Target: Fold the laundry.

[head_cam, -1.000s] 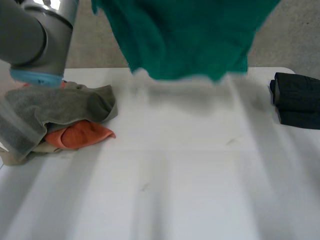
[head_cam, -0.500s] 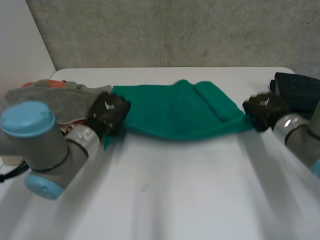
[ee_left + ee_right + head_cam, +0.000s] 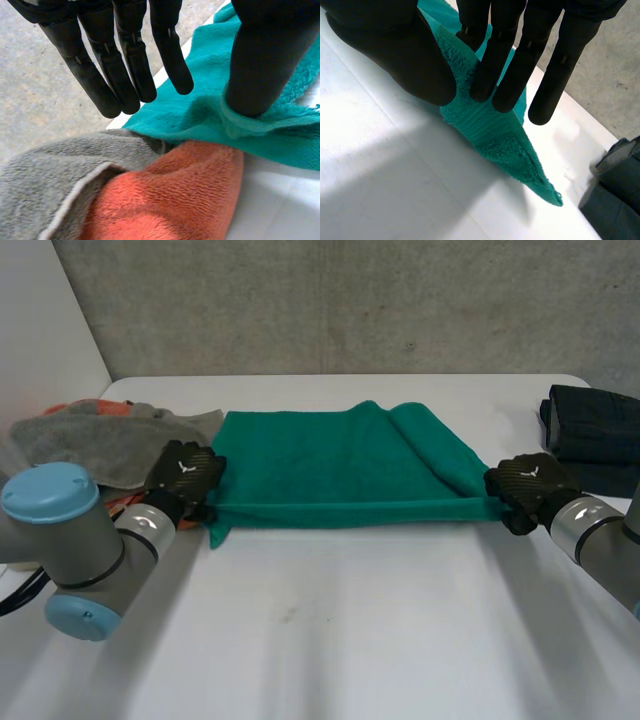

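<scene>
A green towel (image 3: 340,465) lies spread across the middle of the white table (image 3: 340,630), its far part doubled over with a crease near its right end. My left hand (image 3: 185,472) is at the towel's near left corner. In the left wrist view its fingers (image 3: 125,60) are straight and lifted off the cloth, while its thumb (image 3: 262,60) rests on the green towel (image 3: 200,120). My right hand (image 3: 525,488) is at the near right corner. There its thumb (image 3: 395,50) and fingers (image 3: 515,65) pinch the green towel (image 3: 490,130) between them.
A heap of laundry lies at the table's left: a grey towel (image 3: 90,445) over an orange cloth (image 3: 170,195), touching the green towel's left corner. A dark folded stack (image 3: 595,435) sits at the right edge, close behind my right hand.
The green towel, held up in the air a second ago, now lies flat on the table. Both hands came down to its near corners, and my left hand's fingers have straightened off the cloth.
</scene>
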Motion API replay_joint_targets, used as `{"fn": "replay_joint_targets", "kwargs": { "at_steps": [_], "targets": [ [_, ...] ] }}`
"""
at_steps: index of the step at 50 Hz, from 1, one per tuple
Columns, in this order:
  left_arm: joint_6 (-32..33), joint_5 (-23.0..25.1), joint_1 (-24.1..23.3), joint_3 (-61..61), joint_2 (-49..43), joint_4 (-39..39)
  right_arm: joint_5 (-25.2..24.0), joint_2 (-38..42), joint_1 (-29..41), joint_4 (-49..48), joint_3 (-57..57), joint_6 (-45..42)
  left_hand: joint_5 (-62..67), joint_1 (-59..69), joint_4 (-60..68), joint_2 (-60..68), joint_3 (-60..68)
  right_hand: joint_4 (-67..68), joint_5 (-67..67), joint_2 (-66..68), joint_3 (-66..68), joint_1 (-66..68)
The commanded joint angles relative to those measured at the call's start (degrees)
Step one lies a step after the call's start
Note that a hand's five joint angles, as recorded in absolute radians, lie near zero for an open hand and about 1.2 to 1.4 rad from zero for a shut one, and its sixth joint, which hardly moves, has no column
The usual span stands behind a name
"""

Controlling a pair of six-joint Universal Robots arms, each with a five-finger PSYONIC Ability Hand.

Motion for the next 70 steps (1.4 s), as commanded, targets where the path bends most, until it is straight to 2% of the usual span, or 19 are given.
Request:
{"fn": "replay_joint_targets", "kwargs": {
  "at_steps": [1,6,12,20,23,26,27,28,34,39,43,47,50,54,59,65,70],
  "targets": [
    [-0.86,0.28,-0.15,-0.07,3.77,-1.76,0.09,-0.7,-0.29,0.7,0.72,-0.27,17.25,16.52,16.63,16.68,16.67,11.59,11.13,12.73,11.75,14.73],
    [-2.0,1.6,-0.24,-0.15,6.76,-5.27,0.09,-2.28,0.23,1.49,1.34,0.08,33.88,33.15,33.26,33.32,33.3,11.59,11.13,12.73,11.75,14.73],
    [-1.48,2.3,0.2,-0.77,8.78,-10.28,0.09,-3.78,0.85,5.88,1.16,-0.88,33.9,33.17,33.28,33.33,33.32,11.59,11.13,12.73,11.75,14.73],
    [1.85,5.11,0.82,-2.7,8.26,-19.24,0.09,-3.69,0.5,20.02,-1.3,-9.66,33.9,33.17,33.28,33.33,33.32,11.59,11.13,12.73,11.75,14.73],
    [3.35,5.82,0.82,-2.53,7.64,-20.22,-0.09,-3.43,0.41,21.96,-2.18,-11.25,33.9,33.17,33.28,33.33,33.32,11.59,11.13,12.73,11.75,14.73],
    [4.41,5.82,0.91,-2.26,7.2,-20.22,-1.14,-3.43,0.24,21.01,-4.2,-11.78,33.9,33.17,33.28,33.33,33.32,-5.69,-6.14,-4.54,-5.52,-2.54],
    [4.5,5.82,0.82,-2.18,7.2,-20.13,-1.66,-3.34,0.15,20.57,-4.72,-11.87,33.9,33.17,33.28,33.33,33.32,-16.42,-16.88,-15.27,-16.26,-13.28],
    [4.41,5.82,0.82,-2.17,7.2,-20.13,-3.15,-3.34,-0.11,19.69,-5.6,-12.13,33.9,33.17,33.28,33.33,33.32,-34.68,-35.13,-33.53,-34.51,-31.54],
    [3.53,5.99,0.64,-2.09,7.55,-20.13,-10.45,-2.11,-1.7,18.37,-10.7,-15.82,33.9,33.17,33.28,33.33,33.32,-40.58,-41.03,-39.43,-40.41,-37.44],
    [3.09,6.08,0.73,-2.09,7.99,-20.13,-15.2,1.92,-3.19,23.88,-17.45,-25.81,33.9,33.17,33.28,33.33,33.32,-41.76,-42.22,-40.61,-41.6,-38.62],
    [3.09,6.08,0.91,-2.09,8.17,-20.13,-15.82,5.96,-4.51,31.6,-23.34,-34.43,33.9,33.17,33.28,33.33,33.32,-41.43,-41.88,-40.28,-41.26,-38.29],
    [3.09,6.08,0.99,-2.09,8.26,-20.13,-15.21,9.57,-5.48,39.52,-29.14,-38.58,33.9,33.17,33.28,33.33,33.32,-37.08,-37.53,-35.93,-36.91,-33.94],
    [3.01,6.17,0.91,-2.09,8.26,-20.13,-13.98,11.6,-5.57,42.44,-31.79,-36.49,33.9,33.17,33.28,33.33,33.32,-36.72,-37.17,-35.57,-36.55,-33.58],
    [3.01,6.17,0.91,-2.09,8.35,-20.13,-12.13,13.36,-5.57,42.8,-33.64,-29.2,33.9,33.17,33.28,33.33,33.32,-33.03,-33.48,-31.88,-32.86,-29.88],
    [3.01,6.35,1.08,-2.09,8.43,-20.13,-11.08,14.24,-5.22,38.25,-33.3,-23.13,33.9,33.17,33.28,33.33,33.32,-26.99,-27.45,-25.84,-26.82,-23.85],
    [2.92,6.35,1.52,-2.09,8.7,-20.13,-9.23,15.64,-4.51,34.54,-32.59,-22.95,33.9,33.17,33.28,33.33,33.32,-26.79,-27.24,-25.64,-26.62,-23.65],
    [2.66,6.61,1.61,-2.0,8.7,-20.13,-7.65,17.75,-4.25,31.65,-33.9,-23.21,33.9,33.17,33.28,33.33,33.32,-33.16,-33.61,-32.01,-32.99,-30.02]
  ]
}}
